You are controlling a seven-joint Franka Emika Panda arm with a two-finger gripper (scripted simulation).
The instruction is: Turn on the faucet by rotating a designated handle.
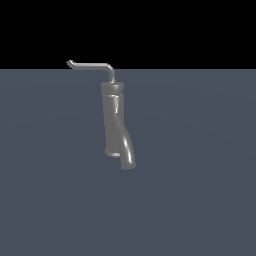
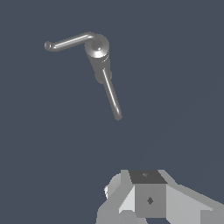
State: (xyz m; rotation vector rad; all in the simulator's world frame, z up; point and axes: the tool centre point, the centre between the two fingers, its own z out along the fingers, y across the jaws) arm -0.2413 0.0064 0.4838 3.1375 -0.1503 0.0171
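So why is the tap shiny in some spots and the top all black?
Exterior view: bright glare streaks run along the faucet spout, and black background sits above the grey floor. Wrist view: the handle gleams too; everything looks sharp, with no clear shadows.

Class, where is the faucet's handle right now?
The handle sits atop the faucet, its rod reaching toward the exterior view's left; the gripper is apart from it.

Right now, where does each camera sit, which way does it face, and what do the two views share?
Exterior view: off the arm, side-on to the upright faucet and its handle; no robot shows.
Wrist view: on the wrist, looking down at the faucet's cap, with part of the gripper at the edge; fingers unseen.
Shared: faucet, handle, spout.
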